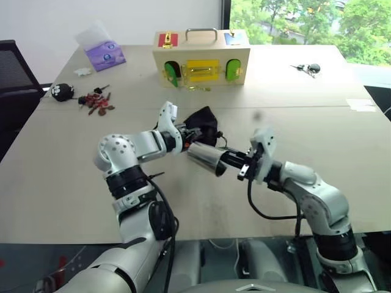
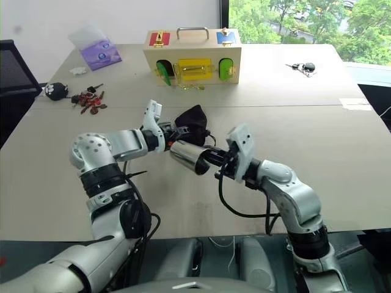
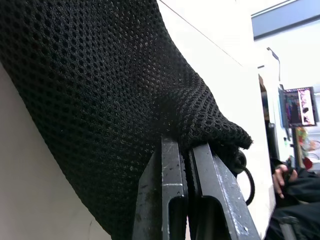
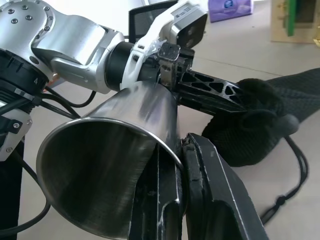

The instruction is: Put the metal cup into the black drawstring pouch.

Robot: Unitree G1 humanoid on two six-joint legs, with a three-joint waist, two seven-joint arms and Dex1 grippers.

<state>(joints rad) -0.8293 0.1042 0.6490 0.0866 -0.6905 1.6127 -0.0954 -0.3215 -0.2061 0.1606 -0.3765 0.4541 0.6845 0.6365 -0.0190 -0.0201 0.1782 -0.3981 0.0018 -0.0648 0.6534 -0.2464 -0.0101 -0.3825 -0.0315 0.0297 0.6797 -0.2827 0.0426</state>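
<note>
A wide, pale beige table (image 1: 73, 201) with a seam running across its middle carries everything here. Toward its far edge stands a light wooden latch box (image 1: 200, 58) with a metal handle and yellow and green doors, and left of it lies a purple tissue packet (image 1: 105, 54). Nearer the left edge sit a small black-and-white paw-print keychain (image 1: 62, 91) and a cluster of red keys (image 1: 98, 101), while a dark key bunch (image 1: 307, 68) rests far right.
</note>
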